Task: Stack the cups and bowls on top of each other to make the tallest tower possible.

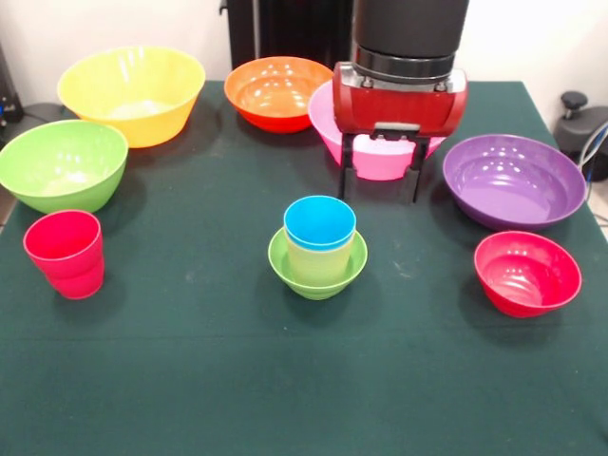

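While you watch from across the worktop, read the layout like this:
Gripper (381, 179): jaws spread wide and holding nothing, hanging toward the far edge, right of centre, in front of the pink bowl (380, 160).
Tower (318, 249): mid-worktop; small lime-green bowl (317, 274) at the base, pale yellow cup (319, 256) in it, blue cup (320, 222) nested on top.
Red cup (66, 253): you find it alone near the left edge.
Small red bowl (527, 273): near the right edge.
Purple bowl (514, 180): right edge, just behind the red one.
Far edge: yellow bowl (132, 94) by the left corner, orange bowl (277, 92) mid-edge.
Green bowl (63, 164): left edge.
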